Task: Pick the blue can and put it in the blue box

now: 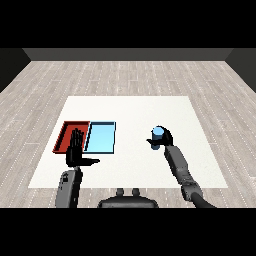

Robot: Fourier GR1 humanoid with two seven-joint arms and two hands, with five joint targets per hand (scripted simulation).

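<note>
The blue can stands upright right of the table's middle, with my right hand curled round it from the right side. To its left lies the light blue tray, flat on the table, with nothing in it. My left hand is held up with straight fingers and the thumb out to the right, in front of the seam between the two trays and covering part of the red one.
The red tray lies directly left of the blue tray, touching it. The white table stretches well beyond both trays, with bare surface between the blue tray and the can.
</note>
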